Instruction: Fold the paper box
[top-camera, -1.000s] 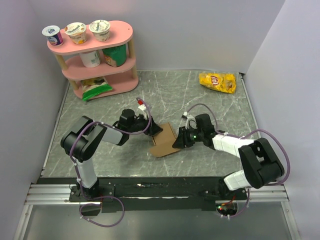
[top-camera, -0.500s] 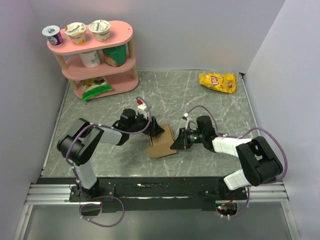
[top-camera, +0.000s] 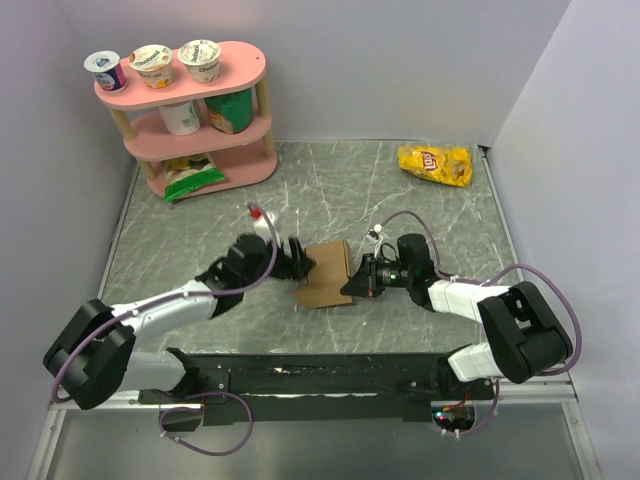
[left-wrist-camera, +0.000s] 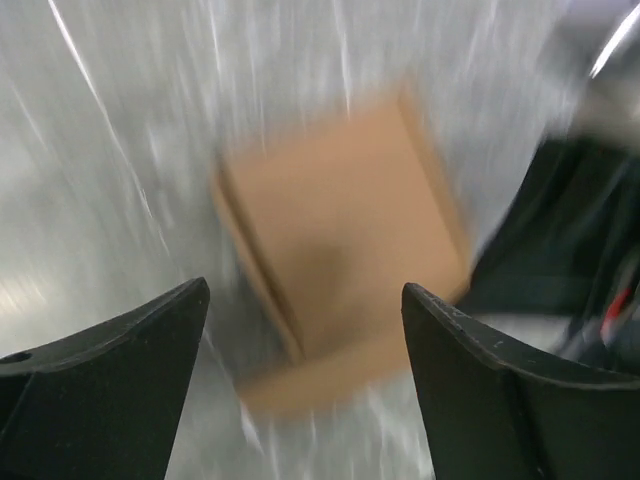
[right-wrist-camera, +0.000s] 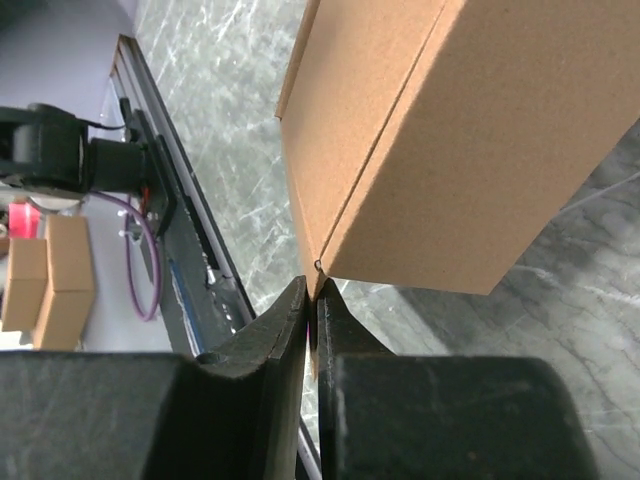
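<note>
The paper box (top-camera: 325, 272) sits on the table (top-camera: 450, 215), well out from the pink shelf (top-camera: 180, 96) and off to its right, towards the arms. It is already a squarish shape with creased edges, in plain brown cardboard. It looks light, thin-walled and stiff along its panels but weak at the folds, so it is likely to slide on the smooth surface and to crush if squeezed across a hollow face. Flaps and corner seams seem the safest places to hold it. The right gripper (right-wrist-camera: 312, 285) does exactly that, with its jaws nearly together on a thin edge at the box's lower corner, on the side farthest from the shelf. The left gripper (left-wrist-camera: 302, 292) stands wide, with the box between and beyond its fingers on the shelf side. That view is blurred, so I cannot tell whether it is touching. Whether the box holds anything is not visible. On the shelf's top tier stand three lidded yogurt cups (top-camera: 152, 63). The middle tier carries a white cup (top-camera: 181, 117) and a green tub (top-camera: 231, 110), and the bottom tier a green bag (top-camera: 190, 180). Their contents are hidden.
</note>
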